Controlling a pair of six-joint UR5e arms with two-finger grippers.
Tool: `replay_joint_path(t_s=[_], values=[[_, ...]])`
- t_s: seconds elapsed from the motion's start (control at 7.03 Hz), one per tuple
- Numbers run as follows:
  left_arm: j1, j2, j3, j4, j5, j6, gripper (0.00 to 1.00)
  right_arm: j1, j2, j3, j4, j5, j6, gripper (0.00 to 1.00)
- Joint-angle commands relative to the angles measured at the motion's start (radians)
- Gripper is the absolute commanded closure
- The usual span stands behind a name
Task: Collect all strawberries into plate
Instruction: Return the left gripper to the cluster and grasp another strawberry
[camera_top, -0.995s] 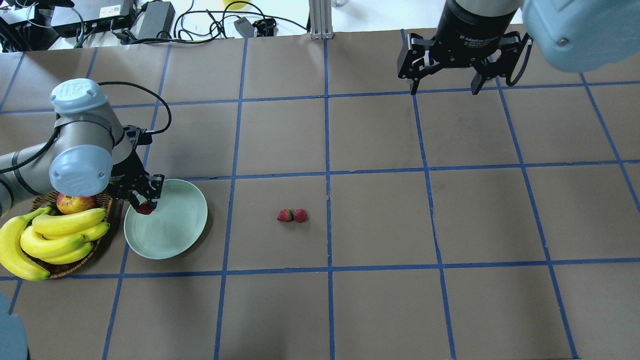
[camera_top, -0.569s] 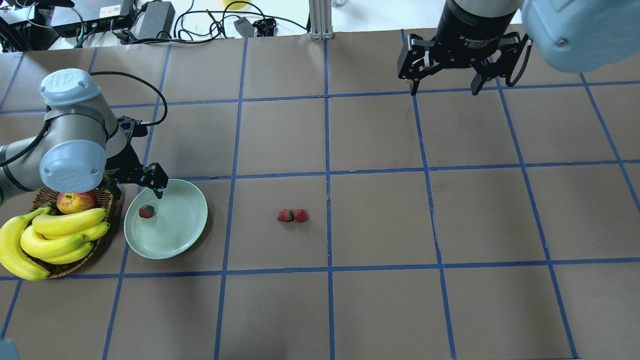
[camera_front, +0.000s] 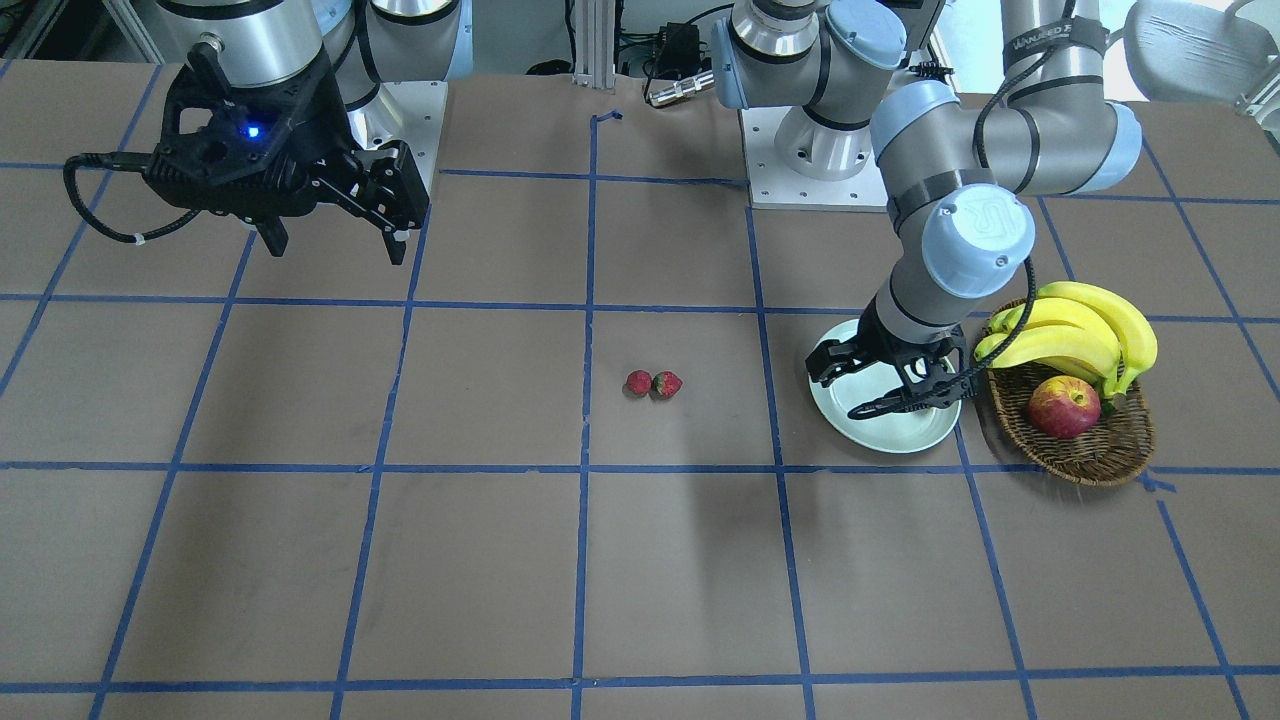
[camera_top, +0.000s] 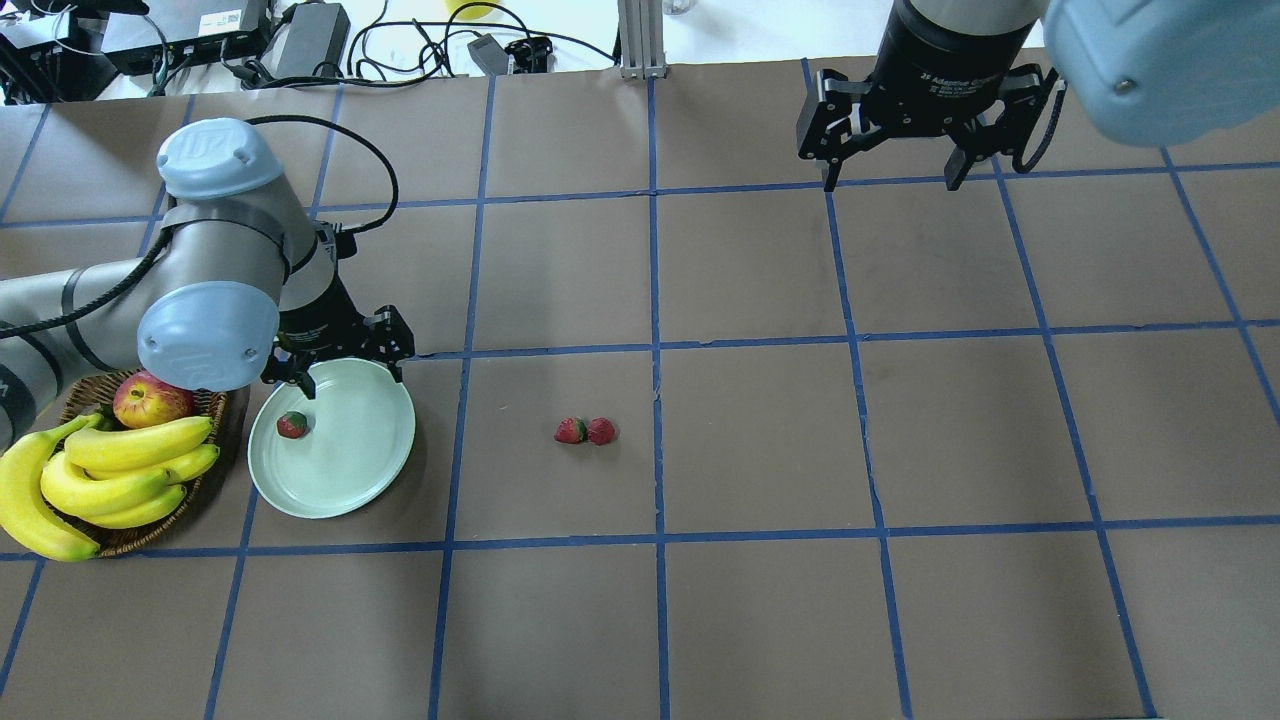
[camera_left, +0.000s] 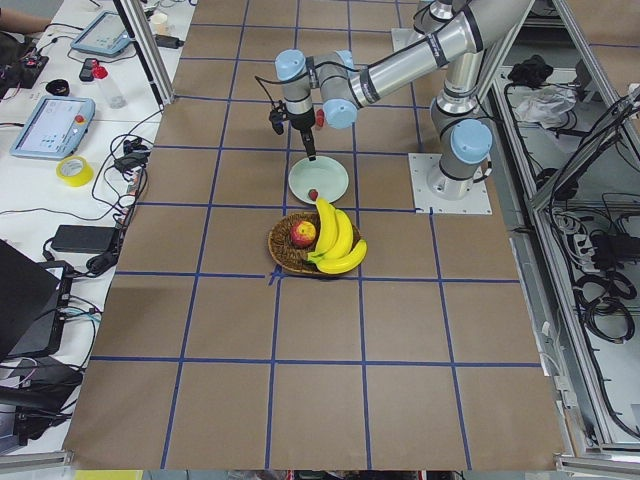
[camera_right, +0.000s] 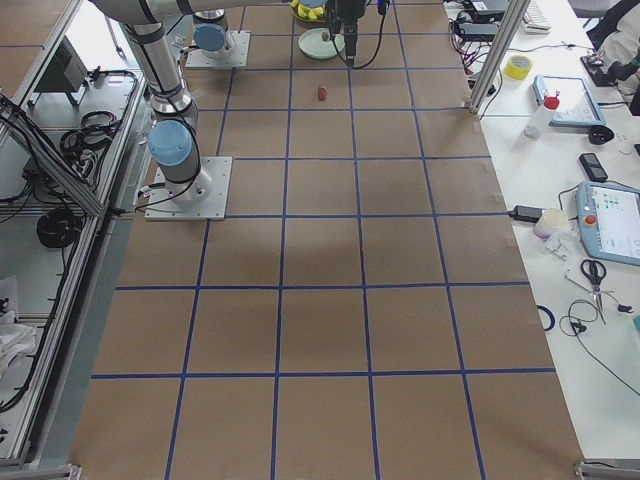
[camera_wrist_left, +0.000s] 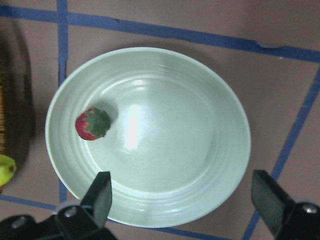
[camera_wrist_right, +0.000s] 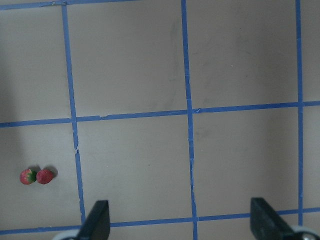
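One strawberry (camera_top: 292, 425) lies in the left part of the pale green plate (camera_top: 350, 460); the left wrist view shows it (camera_wrist_left: 92, 124) on the plate (camera_wrist_left: 165, 150) too. Two more strawberries (camera_top: 571, 431) (camera_top: 601, 431) lie side by side on the table mid-centre, also seen in the right wrist view (camera_wrist_right: 27, 176). My left gripper (camera_top: 350, 372) is open and empty, hovering over the plate's far rim. My right gripper (camera_top: 888, 182) is open and empty, high over the far right of the table.
A brown wicker basket (camera_top: 150, 532) with bananas (camera_top: 110, 470) and a red-yellow apple (camera_top: 150, 400) stands just left of the plate. Cables and power bricks (camera_top: 310, 40) lie beyond the table's far edge. Blue tape lines grid the brown table.
My left gripper opened and let the strawberry go onto the plate, then lifted and shifted right over the plate's far rim. The right arm has not moved.
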Motion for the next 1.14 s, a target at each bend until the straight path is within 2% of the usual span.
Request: replay_joint_path(t_s=[0.0,0.14,0.43,0.71,1.0], values=[[-0.133,-0.024,0.000,0.014,-0.044,-0.344,0.00,-0.001,0.001,-0.001,-0.001,0.001,0.000,0.00],[-0.175,-0.030,-0.001,0.023,-0.044,-0.384,0.00,0.000,0.001,-0.001,-0.003,0.004,0.001,0.00],[-0.230,-0.039,-0.006,0.046,-0.136,-0.514,0.00,0.000,0.001,-0.001,-0.003,0.004,0.000,0.00],[-0.253,-0.097,-0.009,0.127,-0.182,-0.625,0.00,-0.002,0.001,0.000,-0.005,0.003,0.000,0.00],[-0.255,-0.150,-0.007,0.141,-0.226,-0.737,0.00,-0.002,0.001,-0.001,-0.002,-0.002,0.000,0.00]])
